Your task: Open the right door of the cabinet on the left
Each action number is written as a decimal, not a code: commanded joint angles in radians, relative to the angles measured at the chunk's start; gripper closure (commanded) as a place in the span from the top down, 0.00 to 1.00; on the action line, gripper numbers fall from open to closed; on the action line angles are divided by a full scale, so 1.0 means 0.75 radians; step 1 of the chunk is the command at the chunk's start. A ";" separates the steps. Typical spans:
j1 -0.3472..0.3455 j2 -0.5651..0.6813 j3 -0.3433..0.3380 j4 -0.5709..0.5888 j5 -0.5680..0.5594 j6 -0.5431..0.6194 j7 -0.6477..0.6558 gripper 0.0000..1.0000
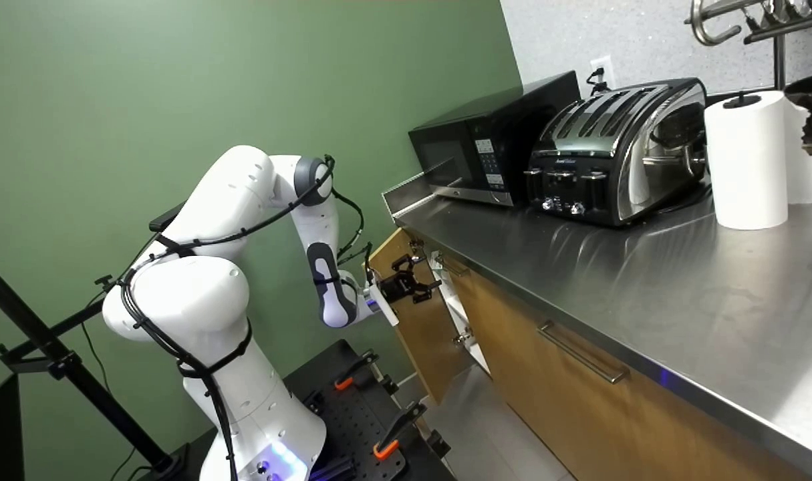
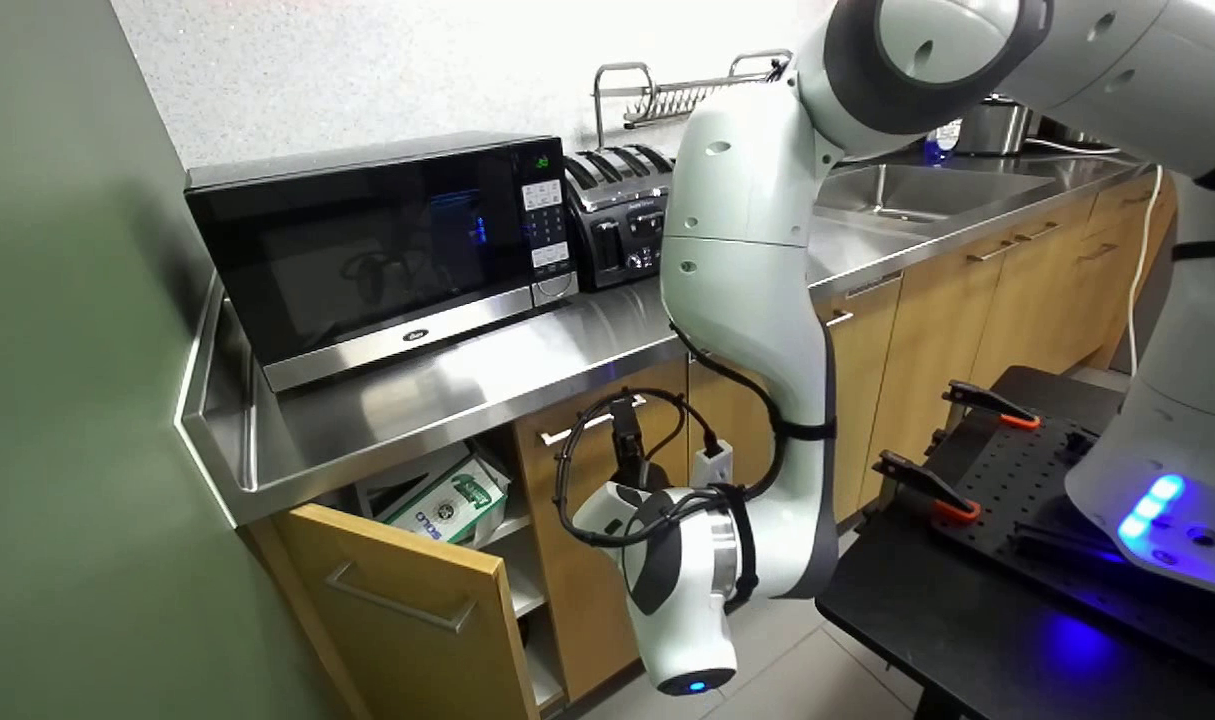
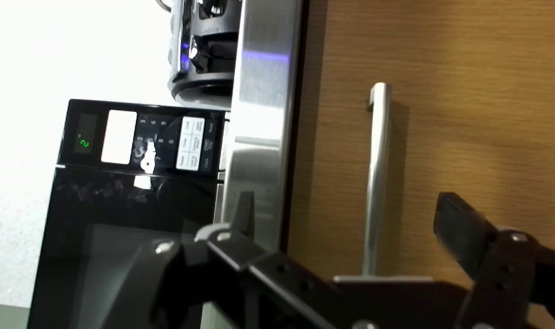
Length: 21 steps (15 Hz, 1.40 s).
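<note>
Closest in the wrist view: the tool [image 3: 346, 203], with fingers [image 3: 460, 224] spread wide. Beyond, seen between both and apart from each: a slim silver handle [image 3: 379, 151], parallel to the edge of the table [image 3: 263, 82], one end hidden behind the tool. Behind that, straight ahead of the tool: the right door [image 3: 464, 114]. Looks flat, light brown, grained; taller than wide in an exterior view. Lies flush and closed in the cabinet [image 2: 524, 570], beside the swung-out left door [image 2: 417, 660].
</note>
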 commanded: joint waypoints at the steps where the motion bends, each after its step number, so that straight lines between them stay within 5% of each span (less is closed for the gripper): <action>1: -0.078 0.050 0.028 0.123 0.035 0.036 -0.070 1.00; 10: -0.133 0.092 0.057 0.260 0.000 0.329 -0.078 1.00; 21: -0.098 0.058 0.053 0.287 0.012 0.310 -0.073 1.00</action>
